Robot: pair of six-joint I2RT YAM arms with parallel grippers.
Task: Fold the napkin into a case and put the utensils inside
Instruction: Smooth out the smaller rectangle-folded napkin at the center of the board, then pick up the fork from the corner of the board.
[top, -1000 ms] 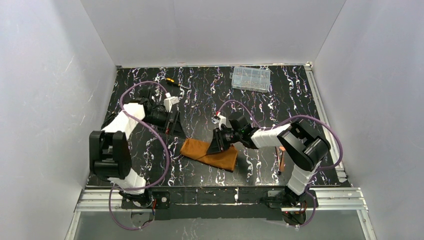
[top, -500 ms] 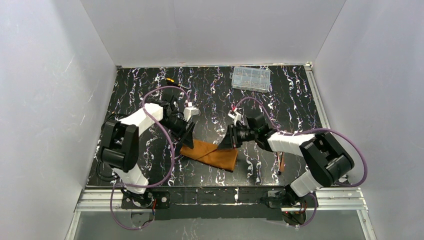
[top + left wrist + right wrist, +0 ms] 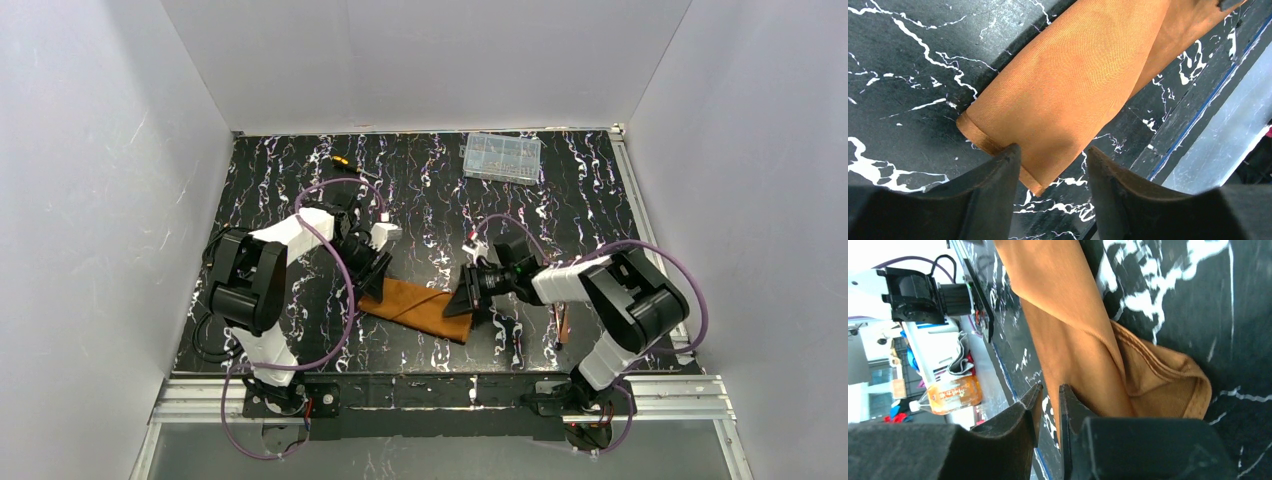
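The napkin point(image 3: 420, 308) lies as a folded rust-orange band near the table's front, slanting down to the right. My left gripper point(image 3: 372, 272) is at its left end. In the left wrist view the jaws point(image 3: 1050, 157) stand apart, with the hemmed corner of the napkin point(image 3: 1073, 85) lying between them, untouched by the right finger. My right gripper point(image 3: 468, 298) is at the right end, where the napkin point(image 3: 1068, 325) bunches into loose layers. Its jaws point(image 3: 1050, 387) leave a narrow gap with the napkin's edge and table showing through. A copper utensil point(image 3: 563, 324) lies in front of the right forearm.
A clear compartment box point(image 3: 502, 157) sits at the back right. A yellow-and-black screwdriver point(image 3: 343, 160) lies at the back left. The front rail point(image 3: 440, 390) runs just below the napkin. White walls enclose the black marbled table point(image 3: 440, 210).
My left arm swung from the back left down to the napkin's left end and its jaws narrowed. The right gripper slid rightward along the napkin to its right end.
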